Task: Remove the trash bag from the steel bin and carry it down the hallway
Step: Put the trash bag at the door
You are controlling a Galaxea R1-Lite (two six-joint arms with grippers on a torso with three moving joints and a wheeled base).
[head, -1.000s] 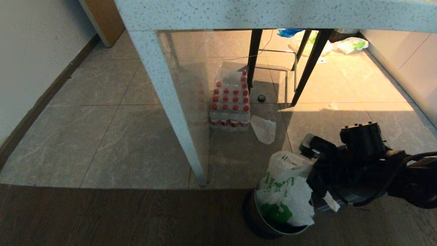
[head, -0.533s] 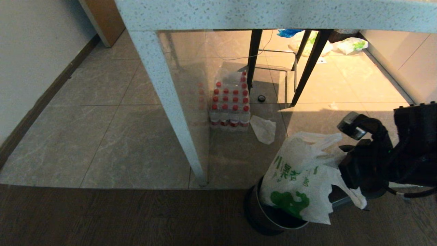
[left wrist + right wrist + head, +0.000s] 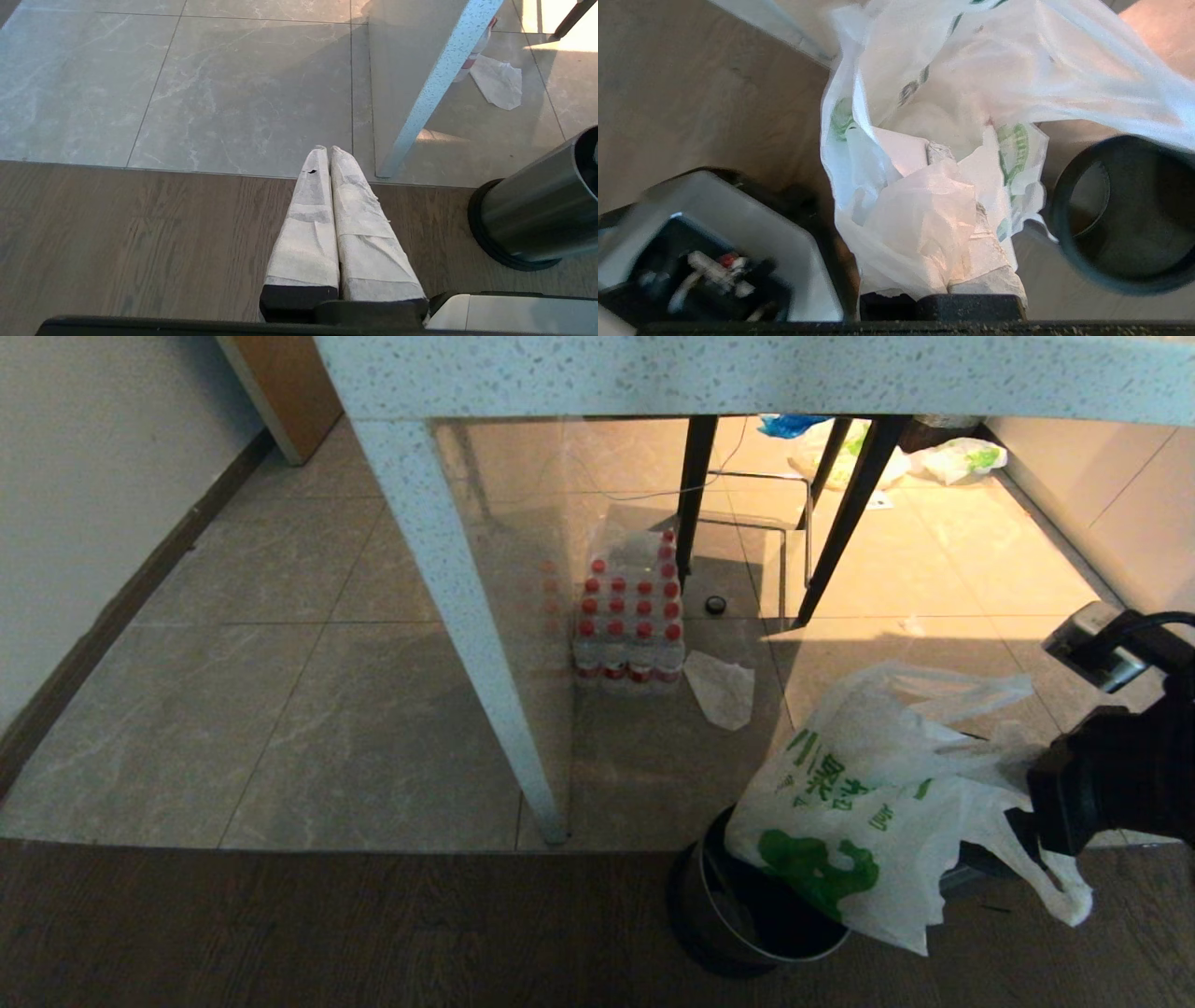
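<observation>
Trash bag (image 3: 868,821) above steel bin (image 3: 738,933)

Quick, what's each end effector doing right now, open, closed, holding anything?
Left end effector: closed, empty, over the floor.
Right end effector: closed on the trash bag, beside the bin.

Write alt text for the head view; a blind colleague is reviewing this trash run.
The right gripper, at the right edge, is shut on the white trash bag with green print, which hangs above the steel bin on dark wood flooring. Beyond, under a speckled counter, a pack of red-capped bottles and a small white bag lie on grey tiles.
</observation>
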